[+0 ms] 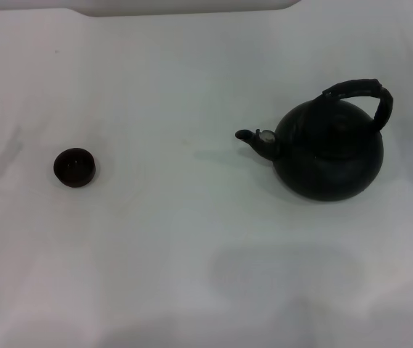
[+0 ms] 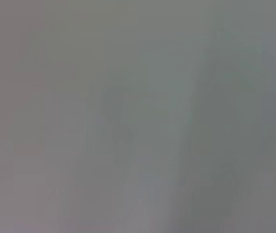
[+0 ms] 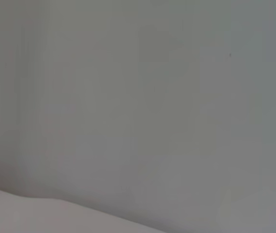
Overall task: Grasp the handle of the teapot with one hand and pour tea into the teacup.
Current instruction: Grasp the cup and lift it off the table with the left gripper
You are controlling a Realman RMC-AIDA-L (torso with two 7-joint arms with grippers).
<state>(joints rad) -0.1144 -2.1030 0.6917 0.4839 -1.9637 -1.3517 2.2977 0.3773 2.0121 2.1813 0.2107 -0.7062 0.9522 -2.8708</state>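
Teapot (image 1: 329,156): round, matte black, upright on right side of white counter (image 1: 191,254). Handle (image 1: 362,94): thick arched bail, wrapped texture, spanning top. Short spout (image 1: 253,139) points toward teacup (image 1: 74,167): small, dark, bowl-like, well apart on left. No tool visible in any view; state cannot be told.

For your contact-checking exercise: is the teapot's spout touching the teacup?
Apart. The head view shows the teapot on the right, its spout pointing toward the teacup, with bare white table between them.

White table surface (image 1: 191,239); pale raised edge (image 1: 184,7) at far side
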